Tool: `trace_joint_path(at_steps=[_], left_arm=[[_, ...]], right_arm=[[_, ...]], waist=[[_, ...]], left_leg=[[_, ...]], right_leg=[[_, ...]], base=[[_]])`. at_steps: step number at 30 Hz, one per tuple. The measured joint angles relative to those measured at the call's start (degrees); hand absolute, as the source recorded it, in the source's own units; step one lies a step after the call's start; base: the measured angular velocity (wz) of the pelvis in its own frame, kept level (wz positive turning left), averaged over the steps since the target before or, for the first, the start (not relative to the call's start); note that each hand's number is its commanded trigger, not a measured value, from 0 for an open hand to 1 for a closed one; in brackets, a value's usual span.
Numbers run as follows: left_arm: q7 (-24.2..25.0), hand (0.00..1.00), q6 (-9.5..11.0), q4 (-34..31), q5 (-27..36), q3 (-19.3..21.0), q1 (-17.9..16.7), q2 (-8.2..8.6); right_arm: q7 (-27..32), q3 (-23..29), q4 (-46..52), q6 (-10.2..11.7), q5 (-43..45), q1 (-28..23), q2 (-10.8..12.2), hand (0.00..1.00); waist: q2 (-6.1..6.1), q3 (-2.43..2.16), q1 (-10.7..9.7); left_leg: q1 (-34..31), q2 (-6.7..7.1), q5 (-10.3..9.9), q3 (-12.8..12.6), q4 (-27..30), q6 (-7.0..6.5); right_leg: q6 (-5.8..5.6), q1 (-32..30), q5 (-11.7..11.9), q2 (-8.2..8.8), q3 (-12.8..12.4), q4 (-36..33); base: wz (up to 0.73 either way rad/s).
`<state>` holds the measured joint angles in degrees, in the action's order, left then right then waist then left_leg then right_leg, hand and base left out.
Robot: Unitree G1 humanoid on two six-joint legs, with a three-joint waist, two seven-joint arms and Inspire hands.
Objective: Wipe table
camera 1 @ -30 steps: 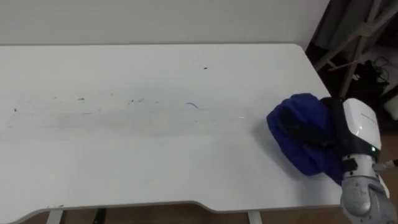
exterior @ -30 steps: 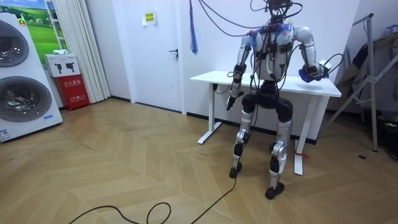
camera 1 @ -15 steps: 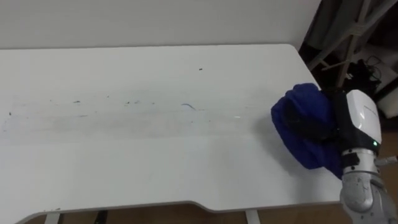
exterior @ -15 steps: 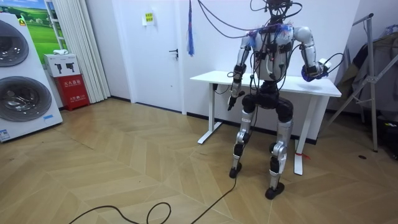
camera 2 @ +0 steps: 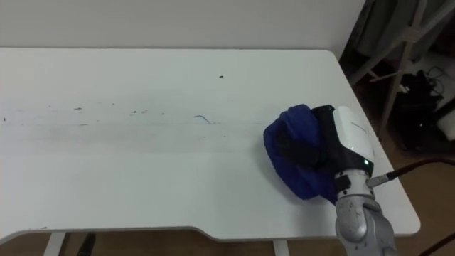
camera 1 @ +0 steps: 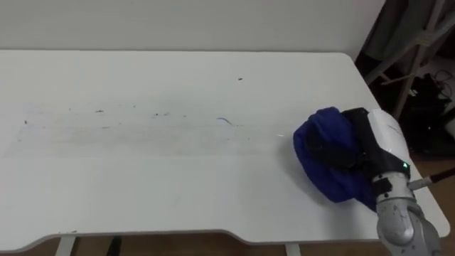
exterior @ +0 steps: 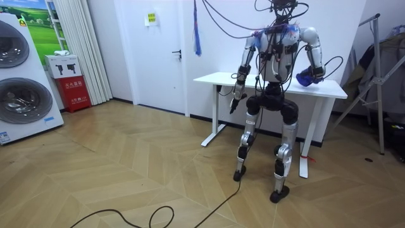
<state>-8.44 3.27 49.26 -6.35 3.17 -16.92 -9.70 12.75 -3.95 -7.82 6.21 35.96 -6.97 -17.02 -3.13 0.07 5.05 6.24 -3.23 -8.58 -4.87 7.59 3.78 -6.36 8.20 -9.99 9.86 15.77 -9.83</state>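
Observation:
The white table (camera 1: pixel 142 185) carries a faint smeared band with small dark specks (camera 1: pixel 160 114) and a short blue squiggle (camera 1: pixel 224 121). A bunched dark blue cloth (camera 1: pixel 323 160) lies near the table's right end. My right hand (camera 1: pixel 380 142) rests on it from the right, its dark fingers curled over the top of the cloth. In the right eye view the cloth (camera 2: pixel 295 163) and the hand (camera 2: pixel 348 146) show the same way. In the room view I stand at the table's long side, and my left hand (exterior: pixel 235 101) hangs by my hip, below the table's edge.
The table's right edge is close beside the cloth, and its front edge has a shallow curved cut-out (camera 1: pixel 227 233). A metal stand (camera 1: pixel 412 50) and cables stand on the floor beyond the right end. Washing machines (exterior: pixel 19 82) stand far off at the room view's left.
My right hand has slid the blue cloth leftward along the table, nearer the blue squiggle. The eye views have also shifted a little.

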Motion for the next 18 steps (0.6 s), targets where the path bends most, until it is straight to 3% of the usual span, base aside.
trace_joint_path(at_steps=[6, 18], left_arm=[[0.16, 0.0, 1.04, 0.29, 0.01, 0.52, 0.01, 0.0], [-0.03, 0.0, 1.05, 2.2, -0.03, 0.74, -0.13, -0.02]], right_arm=[[-0.65, -0.09, -0.01, 0.03, 0.59, -0.03, 0.01, 0.0], [2.3, 2.28, -0.22, 0.43, -2.83, -0.03, -0.02, 0.0]], waist=[[-0.06, 0.02, -0.01], [-0.95, 0.26, -0.75]], left_leg=[[0.04, 0.0, 0.0, 0.0, 0.0, 0.0], [0.21, 0.01, 0.0, 0.31, 0.05, 0.0]], right_leg=[[0.0, 0.03, 0.0, 0.0, -0.06, 0.02], [0.0, 0.82, 0.0, -0.01, 0.29, 0.12]], base=[[0.0], [0.01]])
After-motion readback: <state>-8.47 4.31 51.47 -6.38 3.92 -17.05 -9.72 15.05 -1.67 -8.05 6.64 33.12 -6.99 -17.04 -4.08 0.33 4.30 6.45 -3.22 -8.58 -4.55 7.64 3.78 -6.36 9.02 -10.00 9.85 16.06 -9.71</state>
